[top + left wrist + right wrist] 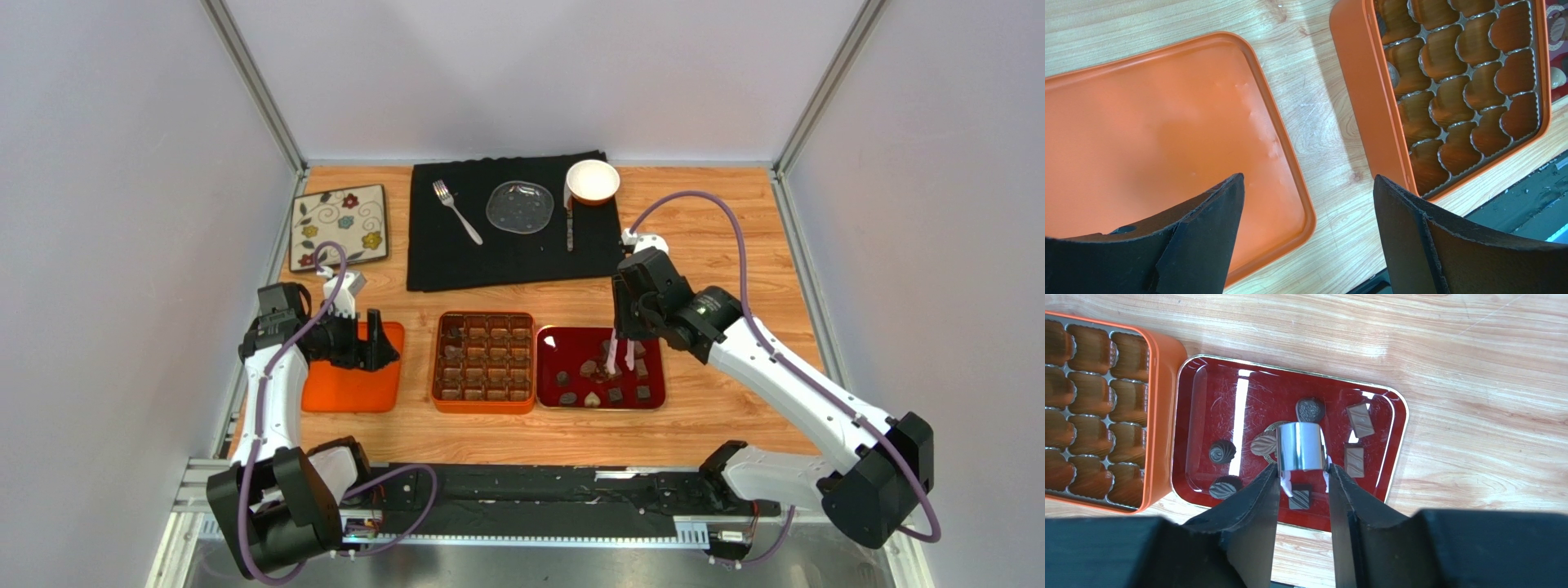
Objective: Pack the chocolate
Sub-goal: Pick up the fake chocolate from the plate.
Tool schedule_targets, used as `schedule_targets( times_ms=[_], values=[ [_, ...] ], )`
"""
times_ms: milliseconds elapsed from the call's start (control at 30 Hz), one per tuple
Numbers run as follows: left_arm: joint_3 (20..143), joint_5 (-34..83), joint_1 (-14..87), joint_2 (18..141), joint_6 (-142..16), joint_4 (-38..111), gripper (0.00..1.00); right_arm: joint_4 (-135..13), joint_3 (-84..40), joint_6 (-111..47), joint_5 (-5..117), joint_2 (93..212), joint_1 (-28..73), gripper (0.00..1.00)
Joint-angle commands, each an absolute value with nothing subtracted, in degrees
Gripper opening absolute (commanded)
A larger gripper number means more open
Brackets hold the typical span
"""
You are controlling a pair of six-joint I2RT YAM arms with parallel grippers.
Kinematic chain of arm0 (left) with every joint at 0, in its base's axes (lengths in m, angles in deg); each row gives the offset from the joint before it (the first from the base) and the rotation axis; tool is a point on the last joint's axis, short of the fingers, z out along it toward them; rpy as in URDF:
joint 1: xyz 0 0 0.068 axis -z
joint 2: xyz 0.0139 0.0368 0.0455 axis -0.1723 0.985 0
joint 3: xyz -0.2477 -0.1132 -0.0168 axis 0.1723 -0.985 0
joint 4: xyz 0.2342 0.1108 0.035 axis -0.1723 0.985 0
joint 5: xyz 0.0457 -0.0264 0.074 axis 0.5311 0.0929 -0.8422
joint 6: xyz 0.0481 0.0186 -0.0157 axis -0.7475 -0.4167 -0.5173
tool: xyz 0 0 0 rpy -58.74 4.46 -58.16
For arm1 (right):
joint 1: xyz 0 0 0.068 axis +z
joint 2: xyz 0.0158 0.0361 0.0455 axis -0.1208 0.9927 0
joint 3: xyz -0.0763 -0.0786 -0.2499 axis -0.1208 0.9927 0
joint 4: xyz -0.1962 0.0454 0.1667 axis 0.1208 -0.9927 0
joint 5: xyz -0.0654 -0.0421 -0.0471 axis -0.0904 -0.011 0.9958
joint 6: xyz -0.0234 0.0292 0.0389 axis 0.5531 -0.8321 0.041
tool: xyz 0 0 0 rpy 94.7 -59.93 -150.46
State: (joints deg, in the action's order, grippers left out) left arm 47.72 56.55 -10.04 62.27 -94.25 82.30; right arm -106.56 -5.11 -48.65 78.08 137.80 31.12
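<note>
The right gripper (1303,473) pinches a pair of metal tongs (1301,446), its jaws partly closed on them, above the red tray (1192,380). The chocolate (1310,409) lies scattered in that tray around the tongs. The left gripper (1309,180) gapes wide and empty over the right edge of the orange lid (1137,122).

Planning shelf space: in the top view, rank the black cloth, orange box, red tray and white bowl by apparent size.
black cloth, largest.
orange box and red tray look about alike, so unranked.
white bowl, smallest.
</note>
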Motion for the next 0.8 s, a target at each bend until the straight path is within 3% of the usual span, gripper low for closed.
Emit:
schedule_targets(
  times_ms=[0, 133, 767],
  values=[
    [48.3, 57.4, -10.5, 62.3, -95.7, 81.7, 0.85, -101.7, -4.7, -48.8, 77.2, 138.7, 30.8, 0.34],
    [48.0, 57.2, -10.6, 62.3, -95.7, 81.6, 0.85, -100.3, -4.1, -48.4, 77.2, 138.9, 30.7, 0.29],
    [48.4, 57.5, -10.6, 62.4, -95.6, 81.4, 0.84, -89.4, -0.2, -44.7, 82.9, 139.1, 30.7, 0.31]
  ],
)
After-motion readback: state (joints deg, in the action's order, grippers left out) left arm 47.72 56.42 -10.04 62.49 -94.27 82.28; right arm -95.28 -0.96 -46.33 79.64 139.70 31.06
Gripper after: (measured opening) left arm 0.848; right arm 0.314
